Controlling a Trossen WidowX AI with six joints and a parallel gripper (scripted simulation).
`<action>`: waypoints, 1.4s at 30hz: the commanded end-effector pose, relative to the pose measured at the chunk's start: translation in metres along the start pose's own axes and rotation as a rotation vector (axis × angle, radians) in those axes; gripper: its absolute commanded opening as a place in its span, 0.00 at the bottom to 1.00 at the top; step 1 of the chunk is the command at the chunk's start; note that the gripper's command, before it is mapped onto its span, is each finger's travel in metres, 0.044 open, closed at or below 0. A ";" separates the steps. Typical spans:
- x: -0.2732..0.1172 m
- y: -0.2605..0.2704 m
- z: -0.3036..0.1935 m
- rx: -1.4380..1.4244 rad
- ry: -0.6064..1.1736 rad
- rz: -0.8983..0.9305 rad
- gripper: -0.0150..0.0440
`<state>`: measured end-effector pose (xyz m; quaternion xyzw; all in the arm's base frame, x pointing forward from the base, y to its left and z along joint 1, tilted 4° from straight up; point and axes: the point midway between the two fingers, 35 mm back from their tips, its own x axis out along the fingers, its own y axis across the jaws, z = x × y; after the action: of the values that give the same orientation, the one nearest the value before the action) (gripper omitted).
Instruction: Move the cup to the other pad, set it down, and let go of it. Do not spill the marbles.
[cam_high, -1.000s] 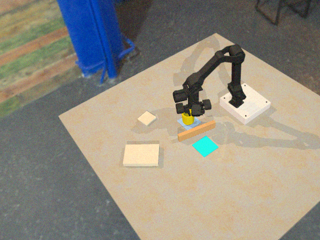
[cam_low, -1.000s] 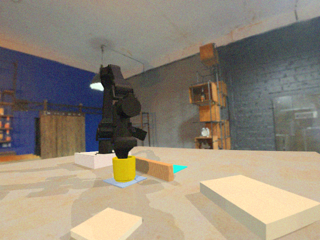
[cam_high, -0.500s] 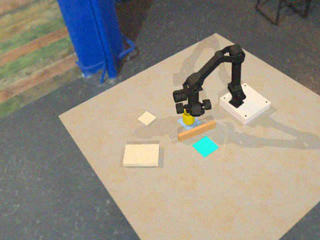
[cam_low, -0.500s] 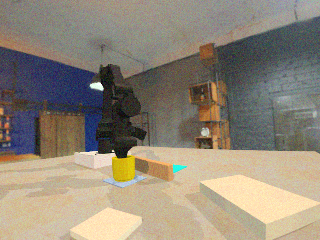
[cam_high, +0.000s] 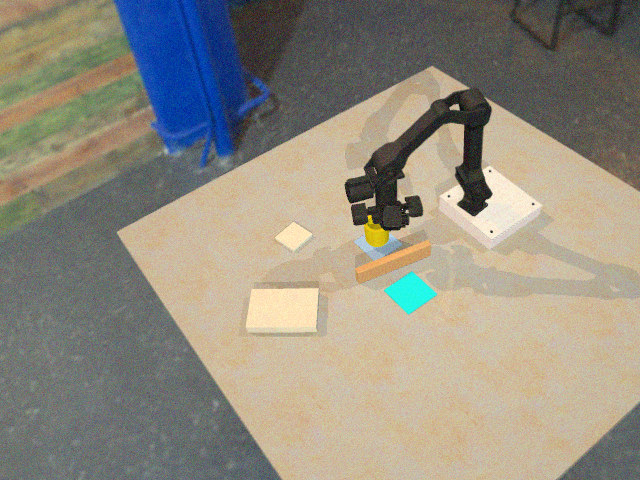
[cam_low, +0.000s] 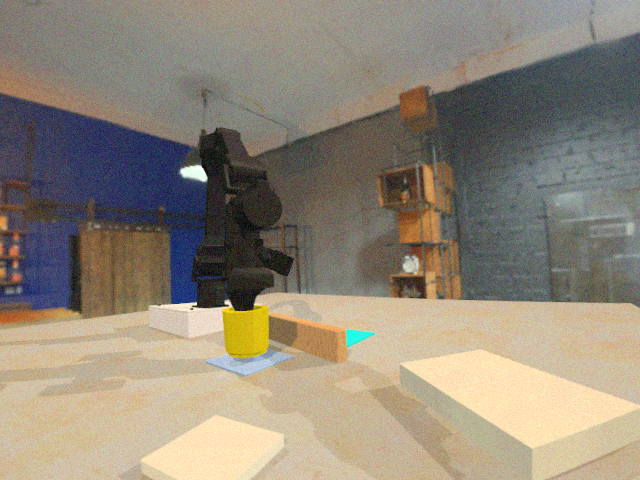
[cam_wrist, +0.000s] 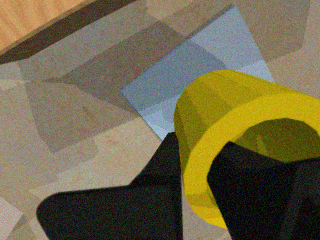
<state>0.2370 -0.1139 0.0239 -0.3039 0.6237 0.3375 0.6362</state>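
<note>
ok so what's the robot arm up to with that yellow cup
The claw is gripping the wall of the yellow cup, one finger inside it. The cup is upright at the pale blue pad. The turquoise pad, where it should go, lies across the wooden bar.

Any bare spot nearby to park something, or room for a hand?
Bare: the strip between the small cream tile and the large cream block; also beyond the cyan pad, away from the wooden bar. Crowded: around the cup, bar and tool.
</note>
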 end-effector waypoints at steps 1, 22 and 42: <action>-0.017 -0.003 0.000 -0.002 -0.003 -0.013 0.25; -0.059 -0.003 -0.001 0.003 -0.002 -0.008 0.25; -0.059 -0.001 0.007 0.002 -0.003 -0.009 0.25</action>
<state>0.2401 -0.1165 0.0829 -0.3052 0.6224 0.3349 0.6382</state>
